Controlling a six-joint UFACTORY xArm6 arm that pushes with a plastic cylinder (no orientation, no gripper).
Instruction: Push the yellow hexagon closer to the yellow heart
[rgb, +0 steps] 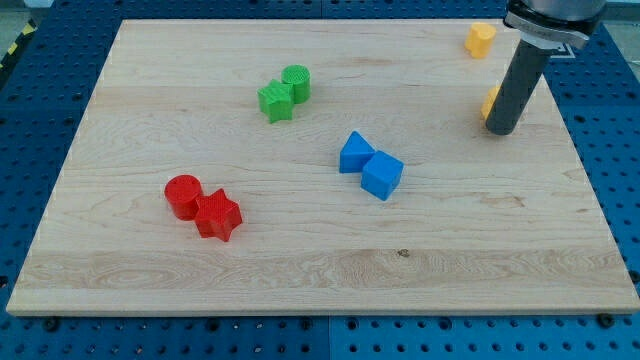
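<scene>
A yellow block (480, 39), shape hard to make out, lies near the board's top right corner. A second yellow block (489, 101) shows only as a sliver at the left edge of my dark rod, below the first; the rod hides most of it. My tip (501, 129) rests on the board just below and right of this hidden yellow block, touching or nearly touching it. I cannot tell which yellow block is the hexagon and which the heart.
A green star (275, 101) and green cylinder (297, 81) sit together at upper middle. Two blue blocks (370, 165) touch at centre. A red cylinder (183, 195) and red star (218, 215) sit at lower left. The wooden board (320, 290) ends close to the right.
</scene>
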